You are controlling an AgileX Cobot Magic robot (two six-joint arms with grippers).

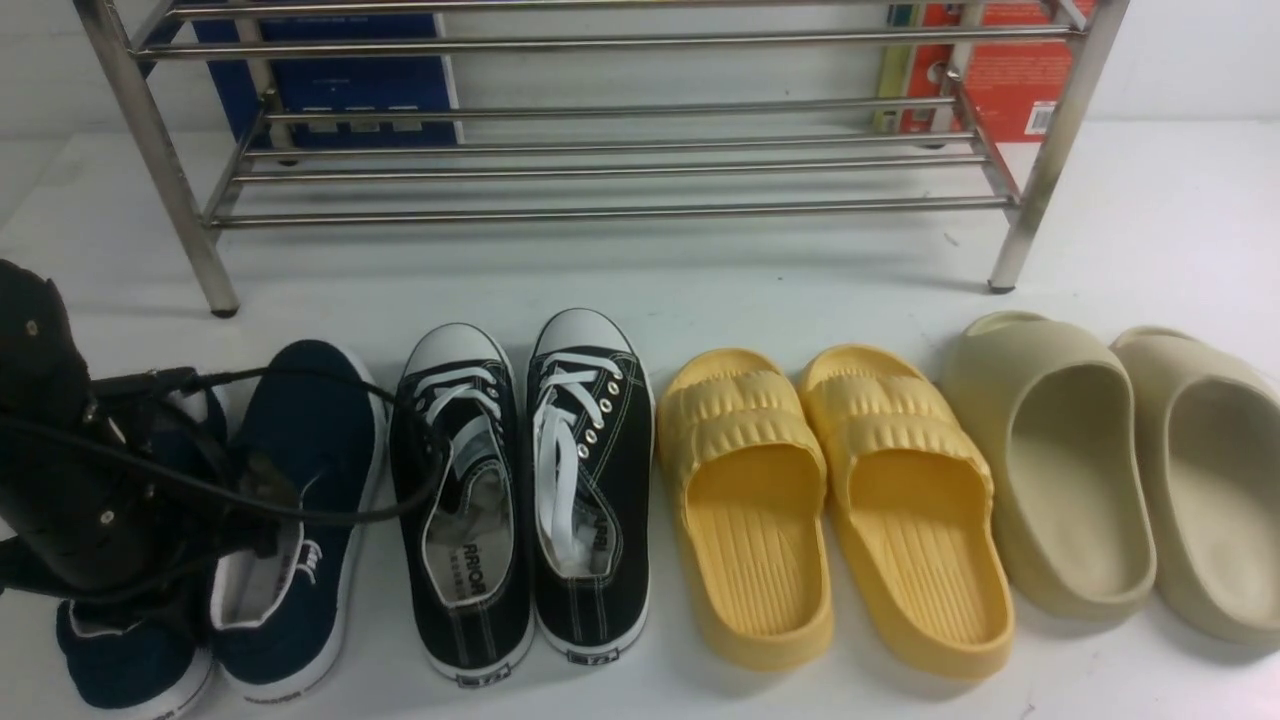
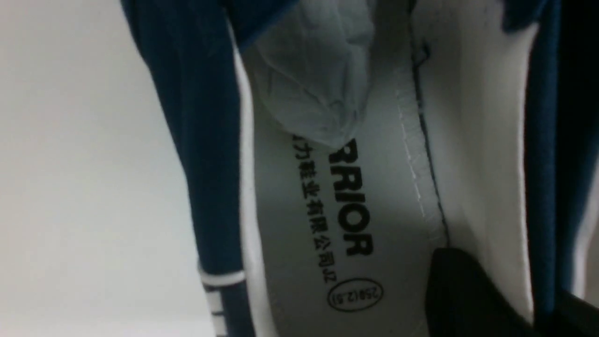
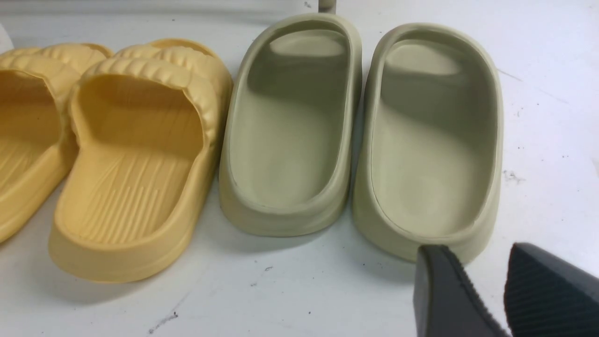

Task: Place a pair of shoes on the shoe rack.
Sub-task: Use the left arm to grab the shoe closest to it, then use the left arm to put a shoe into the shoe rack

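On a white bench (image 1: 1150, 220), four pairs of footwear sit in a row, toes pointing to a wide, low, shiny steel shoe rack (image 1: 600, 212) at the back. Behind its rods stand a blue box (image 1: 330, 90) and a red box (image 1: 1010, 80).

Row order, robot's left to right:
- navy-blue canvas slip-on shoes (image 1: 300, 450) w/ white soles
- black lace-up sneakers (image 1: 480, 620) w/ white toe caps
- yellow ribbed rubber slides (image 1: 740, 420)
- beige moulded foam slides (image 1: 1060, 400)

Both navy shoes are on the bench in front of the rack, well apart from it, at the far left of the row.

The black left arm (image 1: 60, 480), w/ black cables (image 1: 330, 515) looping off it, covers most of the left navy shoe. Only that shoe's heel (image 1: 130, 665) shows below the arm.

The left wrist view looks into that shoe. It shows a white insole (image 2: 374, 187) w/ black print and crumpled pale tissue paper (image 2: 318, 70) stuffed in the toe. One of the left fingers (image 2: 468, 299) is inside the shoe, against the white lining of the wall next to the other navy shoe. The second finger isn't clearly seen, but they're clamped on the wall.

In the right wrist view the right fingers (image 3: 444, 290) are dark and ribbed. They're parted w/ bare bench showing btwn them, holding nothing, near the heel of the outer beige slide.
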